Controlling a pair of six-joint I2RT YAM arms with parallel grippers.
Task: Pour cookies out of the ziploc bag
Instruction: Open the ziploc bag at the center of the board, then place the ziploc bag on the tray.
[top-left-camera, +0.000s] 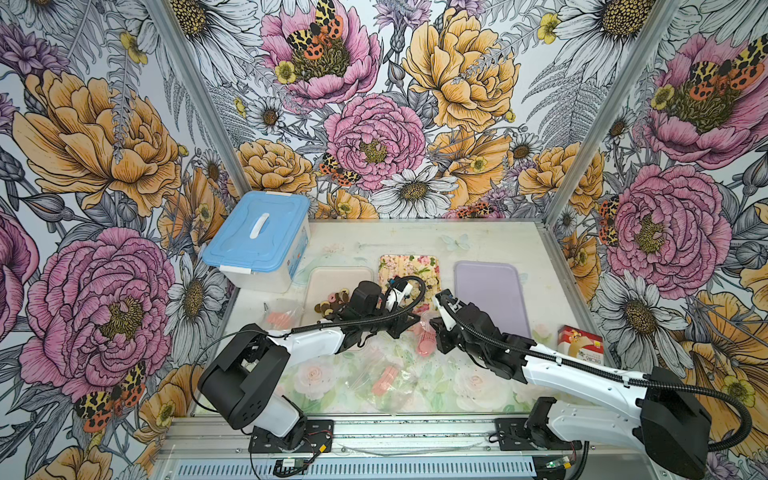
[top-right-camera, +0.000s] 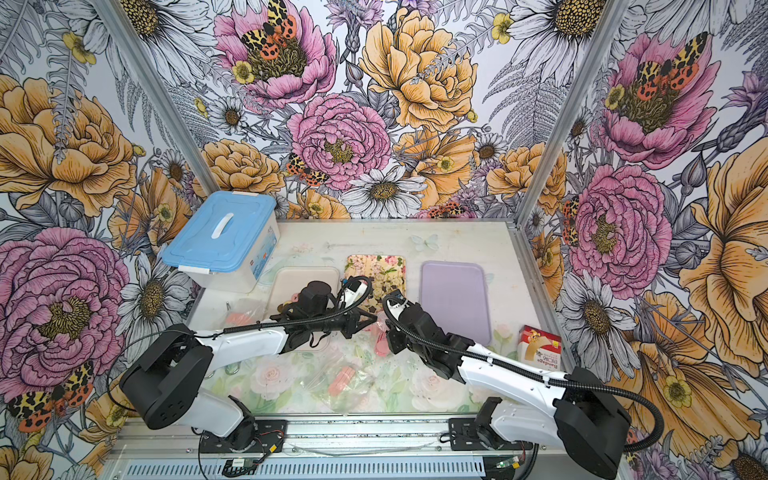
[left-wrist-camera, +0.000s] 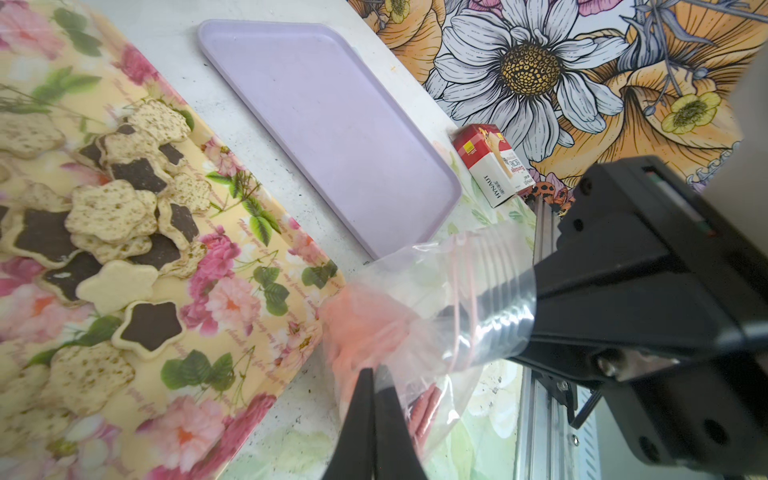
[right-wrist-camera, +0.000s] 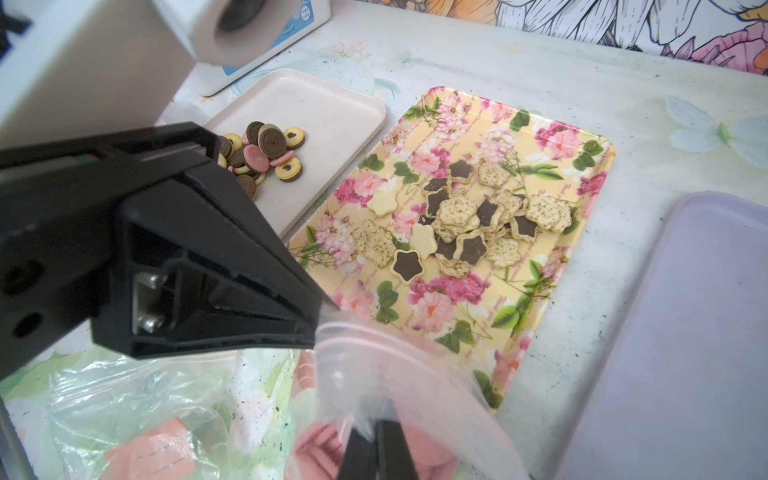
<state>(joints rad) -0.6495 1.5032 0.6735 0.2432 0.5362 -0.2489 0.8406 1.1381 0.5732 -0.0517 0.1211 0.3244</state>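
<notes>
A clear ziploc bag (top-left-camera: 424, 341) hangs between my two grippers, in front of the floral tray. My left gripper (left-wrist-camera: 374, 376) is shut on the bag's film. My right gripper (right-wrist-camera: 376, 430) is shut on the opposite side of the bag (right-wrist-camera: 399, 374), near its pink zip rim. Flat pink disc cookies (left-wrist-camera: 424, 411) sit inside the bag, seen blurred through the plastic (right-wrist-camera: 320, 449). In a top view the two grippers nearly meet, left (top-left-camera: 417, 328) and right (top-left-camera: 435, 332).
A cream tray (right-wrist-camera: 332, 108) holds small round cookies (right-wrist-camera: 266, 153). The floral tray (right-wrist-camera: 582, 174) holds star cookies (right-wrist-camera: 469, 224). A lilac tray (top-left-camera: 490, 291) lies right of it. A blue-lidded box (top-left-camera: 257, 239) stands back left, a bandage box (top-left-camera: 579, 343) right. Two more bags of pink pieces (top-left-camera: 384, 380) (top-left-camera: 278, 318) lie nearby.
</notes>
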